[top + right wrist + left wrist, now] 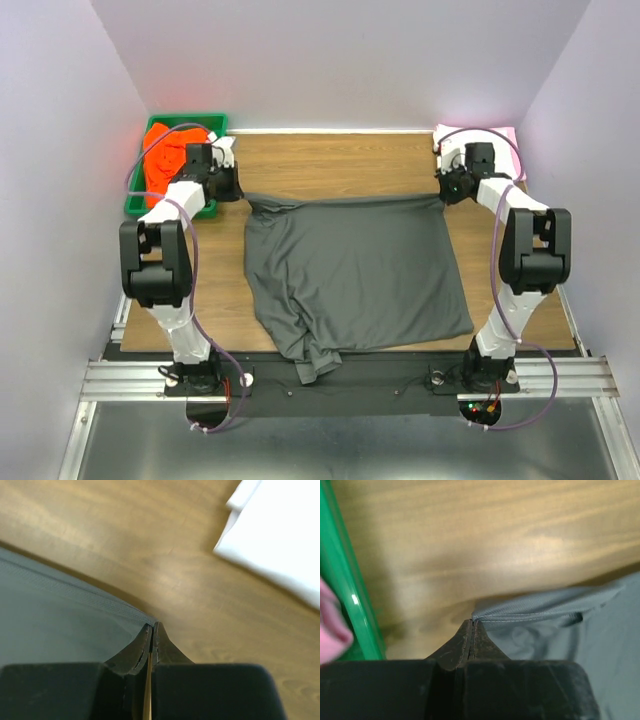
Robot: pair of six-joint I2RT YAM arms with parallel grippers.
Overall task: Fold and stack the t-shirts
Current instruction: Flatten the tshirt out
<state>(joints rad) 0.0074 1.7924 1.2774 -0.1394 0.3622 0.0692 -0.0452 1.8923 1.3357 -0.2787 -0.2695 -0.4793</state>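
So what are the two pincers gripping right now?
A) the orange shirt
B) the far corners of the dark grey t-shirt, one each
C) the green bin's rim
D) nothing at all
B: the left pincer and right pincer are each shut on a far corner of the dark grey t-shirt, its far edge stretched between them.

Left arm (158, 262) and right arm (530, 250) alike, white links, bulky black joint housings, thin looping purple cables (494, 265), black tapered gripper fingers (486, 646), red base lights (487, 405)
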